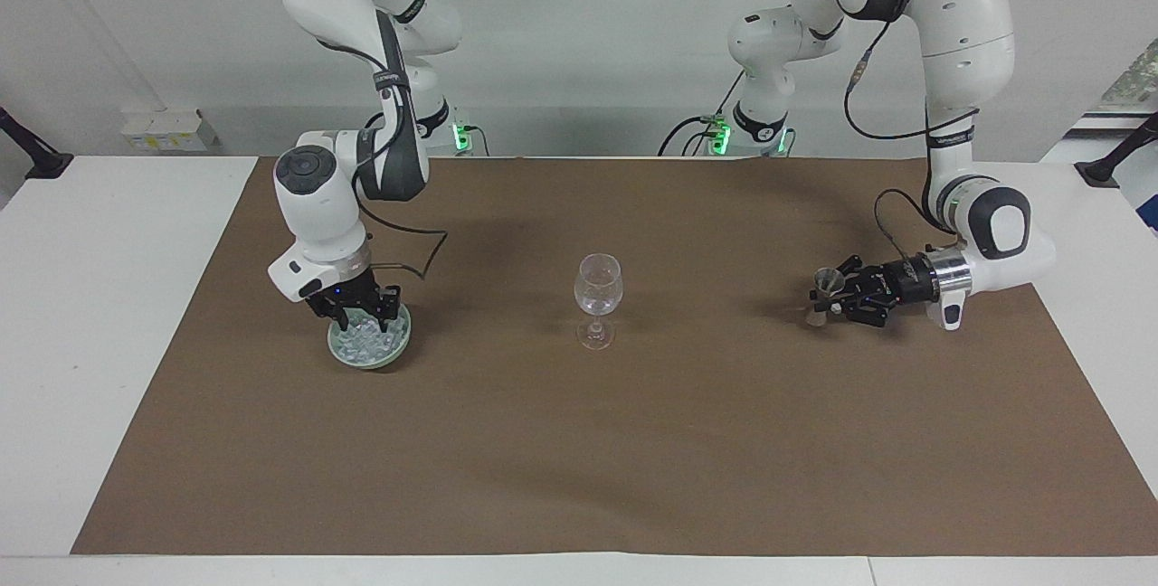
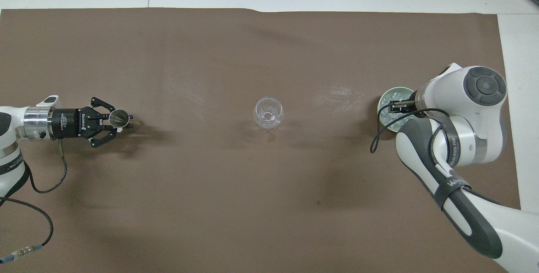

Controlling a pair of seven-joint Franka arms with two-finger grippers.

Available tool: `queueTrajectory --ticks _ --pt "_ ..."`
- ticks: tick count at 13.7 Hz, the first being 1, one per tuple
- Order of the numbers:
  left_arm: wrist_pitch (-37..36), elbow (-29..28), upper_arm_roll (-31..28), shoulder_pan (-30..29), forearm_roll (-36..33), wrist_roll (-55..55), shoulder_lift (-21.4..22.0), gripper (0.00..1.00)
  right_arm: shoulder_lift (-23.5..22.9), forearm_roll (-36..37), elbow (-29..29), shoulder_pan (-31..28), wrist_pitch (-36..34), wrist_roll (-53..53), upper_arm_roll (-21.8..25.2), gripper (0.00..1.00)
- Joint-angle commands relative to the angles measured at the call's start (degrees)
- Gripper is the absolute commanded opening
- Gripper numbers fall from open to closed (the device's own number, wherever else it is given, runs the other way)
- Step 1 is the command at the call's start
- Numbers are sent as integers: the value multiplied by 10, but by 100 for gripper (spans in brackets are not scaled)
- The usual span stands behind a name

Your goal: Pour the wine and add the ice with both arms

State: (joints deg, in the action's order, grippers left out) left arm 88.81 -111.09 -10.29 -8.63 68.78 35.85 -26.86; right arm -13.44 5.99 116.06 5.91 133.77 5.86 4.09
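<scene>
White counter (image 1: 109,315) carried a brown mat (image 1: 597,441). From my station, going left to right in the facing view: right end effector (image 1: 360,318) pointed down into the green bowl (image 1: 342,354), tips among the ice (image 1: 366,342); I could not tell its finger state. Empty wine glass (image 1: 598,292) stood mid-mat. Left end effector (image 1: 834,295), held level, was closed on a small metal jigger (image 1: 827,282).
</scene>
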Motion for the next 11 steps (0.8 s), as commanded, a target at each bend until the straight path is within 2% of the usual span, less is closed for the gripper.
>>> queueTrajectory --ticks 1,2,3,5,6,11 --pt "0 -10 -2 -3 0 -17 3 0 -3 8 4 5 12 -13 0 61" --pt "0 -10 -2 -3 -7 -24 3 0 -3 8 3 8 12 -13 0 59" --pt "0 -10 -3 -3 -14 -25 3 0 -3 8 3 7 13 -10 0 47" --pt "0 -10 -8 -3 -14 -25 2 0 -4 8 1 8 13 -7 0 12" --pt "0 -10 -8 -3 -11 -25 1 0 -4 8 1 8 13 -5 0 0" --pt "0 -14 -9 -2 -9 -34 -2 0 5 13 0 7 11 -6 0 0"
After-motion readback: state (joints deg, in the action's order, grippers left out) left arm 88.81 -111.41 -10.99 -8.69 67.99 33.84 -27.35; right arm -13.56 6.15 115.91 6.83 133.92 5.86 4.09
